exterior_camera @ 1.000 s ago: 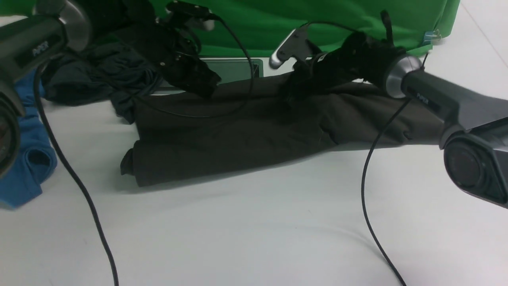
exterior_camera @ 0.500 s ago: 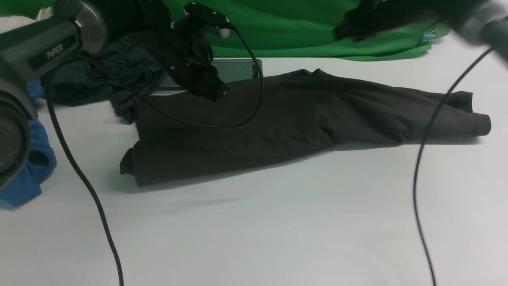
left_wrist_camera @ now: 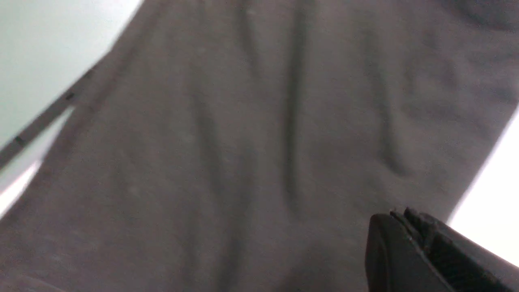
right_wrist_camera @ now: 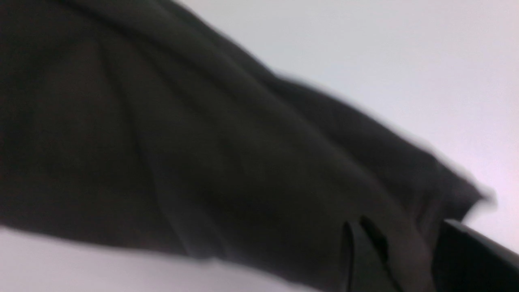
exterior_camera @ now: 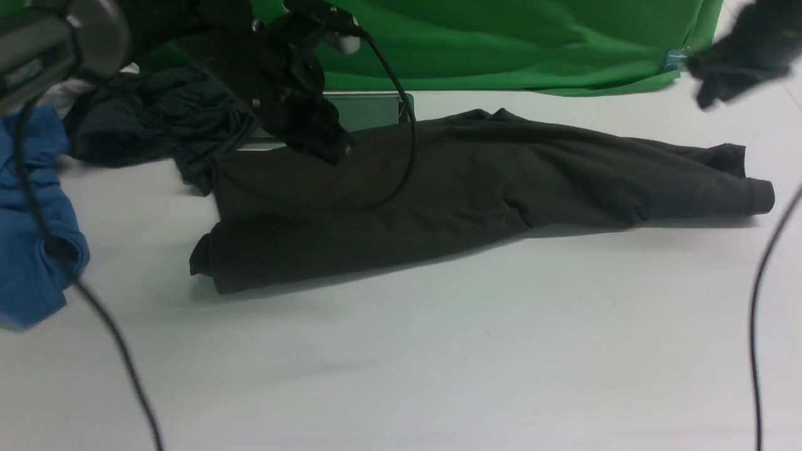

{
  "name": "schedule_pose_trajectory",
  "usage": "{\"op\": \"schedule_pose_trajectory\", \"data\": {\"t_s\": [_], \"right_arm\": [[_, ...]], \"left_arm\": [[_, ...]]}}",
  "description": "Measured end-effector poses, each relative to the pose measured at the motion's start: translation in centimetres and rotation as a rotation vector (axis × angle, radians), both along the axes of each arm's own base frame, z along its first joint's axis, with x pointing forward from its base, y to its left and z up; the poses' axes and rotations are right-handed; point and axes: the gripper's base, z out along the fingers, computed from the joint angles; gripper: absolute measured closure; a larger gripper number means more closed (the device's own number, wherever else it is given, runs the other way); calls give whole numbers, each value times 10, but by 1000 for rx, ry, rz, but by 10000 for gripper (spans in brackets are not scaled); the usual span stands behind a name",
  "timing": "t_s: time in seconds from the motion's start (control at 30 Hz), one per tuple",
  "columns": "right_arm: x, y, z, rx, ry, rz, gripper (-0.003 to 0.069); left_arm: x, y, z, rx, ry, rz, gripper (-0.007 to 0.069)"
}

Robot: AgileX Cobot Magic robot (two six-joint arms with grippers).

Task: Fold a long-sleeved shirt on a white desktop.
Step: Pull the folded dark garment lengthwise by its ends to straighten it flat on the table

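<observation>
The long-sleeved shirt (exterior_camera: 438, 188), dark brownish-charcoal, lies folded in a long band across the white desktop (exterior_camera: 438, 351), its cuff end at the far right. My left gripper (exterior_camera: 331, 149) hangs low over the shirt's back left part; in the left wrist view its fingers (left_wrist_camera: 399, 219) are pressed together, with nothing seen between them, over wrinkled shirt fabric (left_wrist_camera: 243, 142). My right gripper (exterior_camera: 727, 69) is a blur in the air above the shirt's right end. In the right wrist view this gripper (right_wrist_camera: 405, 251) stands open, with shirt cloth (right_wrist_camera: 202, 162) showing beyond the gap.
A blue shirt (exterior_camera: 31, 250) lies at the left edge and a slate-grey garment (exterior_camera: 144, 125) behind it. A grey flat box (exterior_camera: 366, 109) sits in front of the green backdrop (exterior_camera: 501, 44). Black cables (exterior_camera: 758, 313) hang over both sides of the desk.
My right arm has lifted off the shirt's middle and swung up and to the right, uncovering the shirt's right end. The left arm has risen slightly and stays over the same spot.
</observation>
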Motion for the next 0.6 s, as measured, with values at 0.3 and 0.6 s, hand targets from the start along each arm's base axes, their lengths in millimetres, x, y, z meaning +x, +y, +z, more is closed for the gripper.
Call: {"op": "schedule_pose_trajectory", "data": {"t_s": [0.3, 0.6], "right_arm": [[4, -48, -63, 180, -6, -268, 98], [9, -46, -114, 230, 121, -284, 88]], "left_arm": [[-23, 14, -53, 14, 44, 76, 608], [-12, 26, -95, 40, 115, 115, 608]]}}
